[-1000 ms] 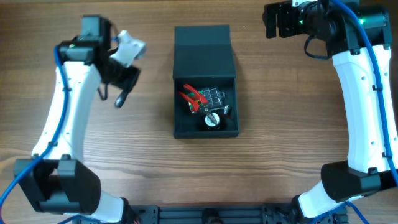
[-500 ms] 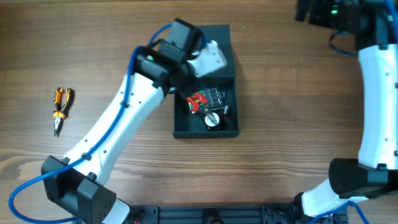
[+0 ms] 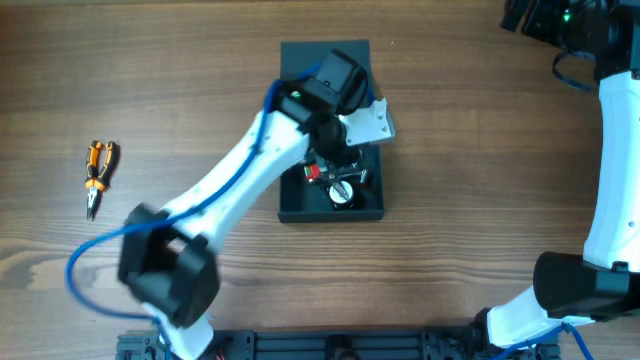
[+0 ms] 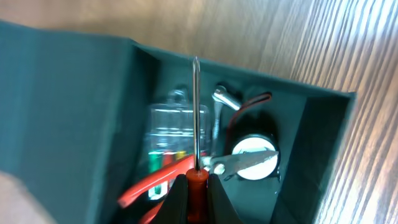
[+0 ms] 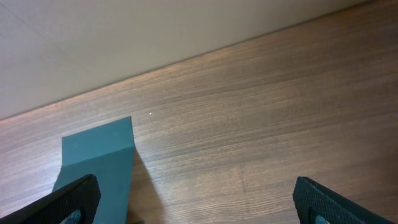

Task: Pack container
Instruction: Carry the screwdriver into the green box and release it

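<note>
The container (image 3: 300, 208), a dark teal-grey box with its flap lid open toward the back, sits mid-table. It also shows in the left wrist view (image 4: 74, 112), and its lid in the right wrist view (image 5: 99, 162). My left gripper (image 4: 196, 182) is shut on a red-handled screwdriver (image 4: 196, 112) and holds it over the box, with the shaft pointing into it. In the overhead view the left gripper (image 3: 332, 160) hangs over the open box. My right gripper (image 5: 199, 211) is open and empty at the far right corner (image 3: 528, 14).
Inside the box lie red-handled cutters (image 4: 146, 186), a clear case (image 4: 171, 124) and a round white-faced item (image 4: 255, 158). Orange-handled pliers (image 3: 97, 172) lie on the table at the far left. A wall runs along the table's back edge (image 5: 124, 37).
My left arm has swung right from the table's left side to over the open box, uncovering the orange pliers. My right arm has drawn back toward the top right corner.
</note>
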### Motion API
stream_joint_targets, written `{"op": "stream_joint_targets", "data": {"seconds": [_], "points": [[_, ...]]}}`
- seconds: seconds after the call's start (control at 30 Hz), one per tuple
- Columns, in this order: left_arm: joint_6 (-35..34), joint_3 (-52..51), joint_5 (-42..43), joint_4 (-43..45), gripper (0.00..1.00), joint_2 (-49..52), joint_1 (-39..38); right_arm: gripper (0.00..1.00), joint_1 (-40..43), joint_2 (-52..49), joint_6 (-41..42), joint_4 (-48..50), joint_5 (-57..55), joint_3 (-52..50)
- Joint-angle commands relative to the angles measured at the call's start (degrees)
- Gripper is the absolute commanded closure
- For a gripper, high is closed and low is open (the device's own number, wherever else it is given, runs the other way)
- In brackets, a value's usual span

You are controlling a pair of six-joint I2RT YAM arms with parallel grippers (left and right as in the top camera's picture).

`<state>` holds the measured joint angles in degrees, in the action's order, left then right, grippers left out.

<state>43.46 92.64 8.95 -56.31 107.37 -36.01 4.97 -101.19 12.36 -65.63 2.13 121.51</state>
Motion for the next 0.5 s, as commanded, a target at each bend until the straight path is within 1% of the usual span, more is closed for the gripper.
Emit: {"op": "stream_joint_targets", "data": {"seconds": [0.0, 0.17, 0.33, 0.4, 0.43, 0.47], "points": [[1.38, 0.7, 2.62, 0.02, 0.96, 5.25, -0.15, 0.0, 0.02, -0.72, -0.35, 0.09, 0.87, -0.13], [1.33, 0.7, 3.5, -0.04, 0.96, 8.85, -0.15, 0.0, 0.02, -0.72, -0.37, 0.07, 0.87, -0.13], [1.31, 0.57, 3.52, -0.22, 0.95, 9.75, -0.15, 0.0, 0.04, -0.72, -0.61, 0.13, 0.85, -0.13], [1.11, 0.57, 3.5, -0.31, 0.71, 9.75, -0.15, 0.0, 0.02, -0.72, -0.63, 0.22, 0.87, -0.13], [1.11, 0.57, 3.5, -0.44, 0.53, 9.75, -0.15, 0.0, 0.04, -0.72, -0.79, 0.22, 0.87, -0.13], [1.11, 0.57, 3.52, -0.57, 0.52, 9.75, -0.15, 0.0, 0.02, -0.72, -0.9, 0.24, 0.85, -0.13]]}}
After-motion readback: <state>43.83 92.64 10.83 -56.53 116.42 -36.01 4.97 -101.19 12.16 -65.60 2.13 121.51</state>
